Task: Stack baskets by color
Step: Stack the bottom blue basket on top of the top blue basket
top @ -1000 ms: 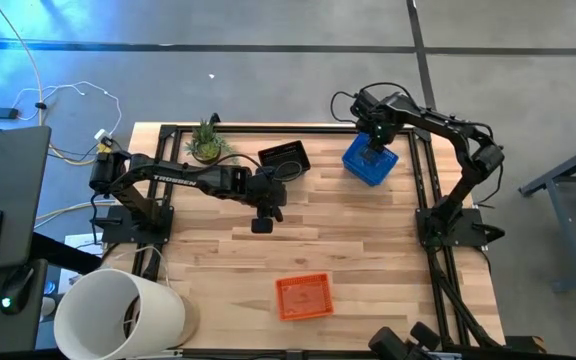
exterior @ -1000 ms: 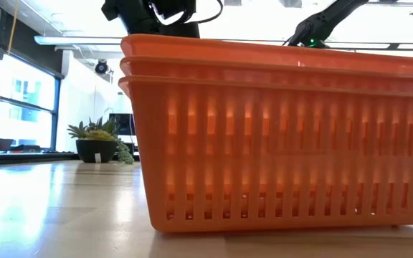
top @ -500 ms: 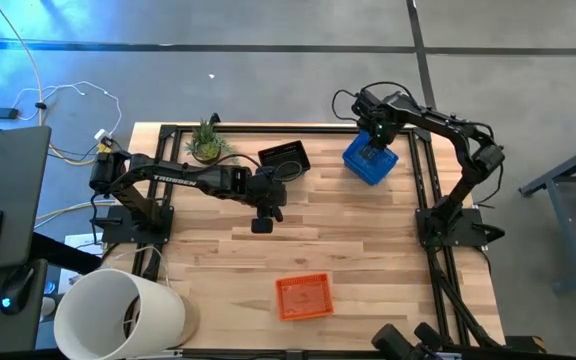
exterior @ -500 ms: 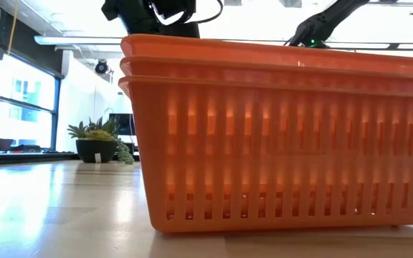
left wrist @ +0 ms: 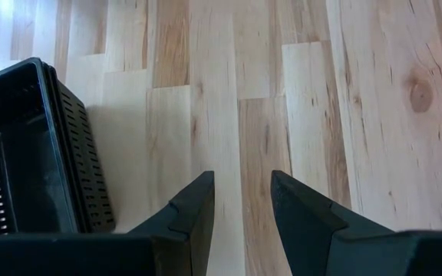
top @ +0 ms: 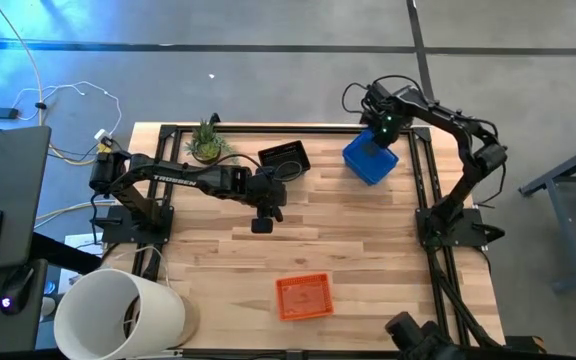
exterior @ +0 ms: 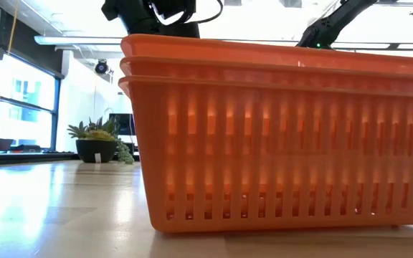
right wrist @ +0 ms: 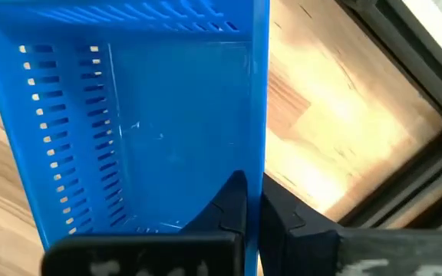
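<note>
Baskets sorted into three piles by color, so most of the job looks done

Orange baskets (exterior: 278, 143) in one neat pile of three, near the front edge of the bench (top: 368, 240)

Black baskets (top: 285, 158) piled at the back of the bench, close to the small green plant (top: 206, 143); cannot count them for sure

Blue baskets (top: 368, 160) at the back on the right side; cannot tell how many sit in that pile either

Right jaws pinched shut on the thin rim of the top blue basket, one finger inside the wall and one outside

Left jaws partly open with nothing between them, hanging over bare wood just beside the black pile

Maybe only a last blue basket left to settle, then letting go

Pale wood planks on the bench, clean and flat, with a dark frame round the edge

Big white bucket (top: 118, 315) at the front left corner

Grey floor all around, loose cables (top: 68, 95) on the left, and bright windows (exterior: 20, 107) far across the room
</note>
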`<state>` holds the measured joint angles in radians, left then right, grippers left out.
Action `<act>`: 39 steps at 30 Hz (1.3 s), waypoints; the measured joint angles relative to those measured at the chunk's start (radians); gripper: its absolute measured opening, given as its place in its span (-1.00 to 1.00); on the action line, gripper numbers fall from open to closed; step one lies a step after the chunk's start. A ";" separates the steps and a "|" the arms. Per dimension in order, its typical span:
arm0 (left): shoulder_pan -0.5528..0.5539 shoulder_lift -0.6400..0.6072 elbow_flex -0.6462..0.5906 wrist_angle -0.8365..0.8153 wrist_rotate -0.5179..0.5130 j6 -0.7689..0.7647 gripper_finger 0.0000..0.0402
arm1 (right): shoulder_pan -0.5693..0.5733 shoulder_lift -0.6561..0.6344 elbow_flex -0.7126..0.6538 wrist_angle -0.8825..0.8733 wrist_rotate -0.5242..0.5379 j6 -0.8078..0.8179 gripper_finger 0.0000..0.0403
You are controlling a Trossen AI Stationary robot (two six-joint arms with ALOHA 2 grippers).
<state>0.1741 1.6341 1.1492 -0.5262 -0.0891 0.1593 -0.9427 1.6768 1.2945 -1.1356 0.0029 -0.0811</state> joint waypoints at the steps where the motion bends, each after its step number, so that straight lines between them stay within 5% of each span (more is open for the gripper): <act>1: 0.000 0.000 0.000 0.000 0.000 0.000 -0.43 | -0.005 0.000 0.000 -0.005 0.000 0.006 -1.00; 9: 0.000 0.000 0.000 0.000 0.000 0.000 -0.43 | -0.013 0.000 0.000 -0.009 0.005 0.021 -0.95; 21: 0.000 0.000 0.000 0.000 0.000 0.000 -0.43 | -0.013 0.000 0.000 -0.006 0.004 0.063 -0.55; 29: 0.000 0.000 0.000 0.000 0.000 0.000 -0.43 | -0.014 0.001 0.000 -0.022 0.016 0.099 -0.95; 39: 0.000 0.000 0.000 0.000 0.000 0.000 -0.43 | -0.036 0.002 0.000 -0.020 -0.005 0.103 -0.99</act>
<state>0.1745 1.6341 1.1492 -0.5266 -0.0895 0.1594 -0.9783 1.6791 1.2942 -1.1557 -0.0023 0.0221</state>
